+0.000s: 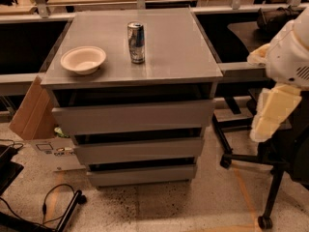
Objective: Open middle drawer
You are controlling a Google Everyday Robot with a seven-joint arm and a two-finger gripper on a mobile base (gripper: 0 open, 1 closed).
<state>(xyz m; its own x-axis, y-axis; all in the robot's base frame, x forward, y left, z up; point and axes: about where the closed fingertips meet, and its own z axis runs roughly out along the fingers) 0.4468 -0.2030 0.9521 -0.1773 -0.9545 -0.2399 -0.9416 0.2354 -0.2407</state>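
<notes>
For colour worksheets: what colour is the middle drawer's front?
The middle drawer is grey, camera view; gripper at right.

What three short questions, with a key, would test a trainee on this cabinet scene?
1. True or false: the tool touches the middle drawer.
2. What stands beside the bowl on the cabinet? A) can B) bottle C) mug
3. Fill in: the can stands ___, not tipped over.
Key: 1 false; the tool hangs at the picture's right, apart from the cabinet and the middle drawer. 2 A. 3 upright.
</notes>
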